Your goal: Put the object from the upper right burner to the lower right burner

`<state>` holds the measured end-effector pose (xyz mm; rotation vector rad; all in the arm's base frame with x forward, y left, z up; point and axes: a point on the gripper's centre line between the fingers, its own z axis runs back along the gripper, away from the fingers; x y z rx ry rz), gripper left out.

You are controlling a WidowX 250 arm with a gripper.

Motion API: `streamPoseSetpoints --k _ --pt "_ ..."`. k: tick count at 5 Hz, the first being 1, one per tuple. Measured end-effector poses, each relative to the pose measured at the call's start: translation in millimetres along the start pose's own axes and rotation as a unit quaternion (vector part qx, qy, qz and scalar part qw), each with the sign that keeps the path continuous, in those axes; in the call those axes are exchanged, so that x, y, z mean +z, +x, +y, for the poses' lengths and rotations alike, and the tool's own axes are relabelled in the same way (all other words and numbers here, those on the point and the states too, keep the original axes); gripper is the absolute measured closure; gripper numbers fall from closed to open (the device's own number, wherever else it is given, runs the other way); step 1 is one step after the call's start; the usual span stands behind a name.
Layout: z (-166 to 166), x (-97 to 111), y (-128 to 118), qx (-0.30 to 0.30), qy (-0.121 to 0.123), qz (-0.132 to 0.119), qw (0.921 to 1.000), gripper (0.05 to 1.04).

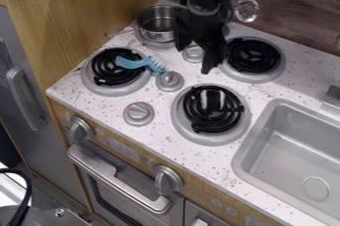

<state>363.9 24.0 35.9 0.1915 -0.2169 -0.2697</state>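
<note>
My gripper (197,55) hangs down from the top edge over the back middle of the stove, open, its two fingers apart above the knob between the two rear burners. The upper right burner (253,56), just right of the gripper, shows a bare black coil in a grey ring. Nearer the front, the lower right burner (211,110) has a black coil with bright glare on it; whether anything lies there, I cannot tell.
A metal pot (156,24) stands on the upper left burner. A light blue toothed utensil (138,62) lies across the lower left burner (100,85), reaching toward a knob (170,81). The sink (292,150) is at right; a clear ornament (247,10) hangs behind.
</note>
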Motion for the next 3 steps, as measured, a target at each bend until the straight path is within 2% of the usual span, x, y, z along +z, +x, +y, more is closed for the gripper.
streamPoseSetpoints --k 1,2,3 --pt "-0.6 -4.7 -1.5 0.013 -0.013 0.041 0.999 0.084" --pt "-6.2 -5.0 -2.1 0.024 -0.055 0.073 0.9956 0.084" --pt "-5.9 -6.4 -4.5 0.043 -0.059 0.109 0.9914 0.084"
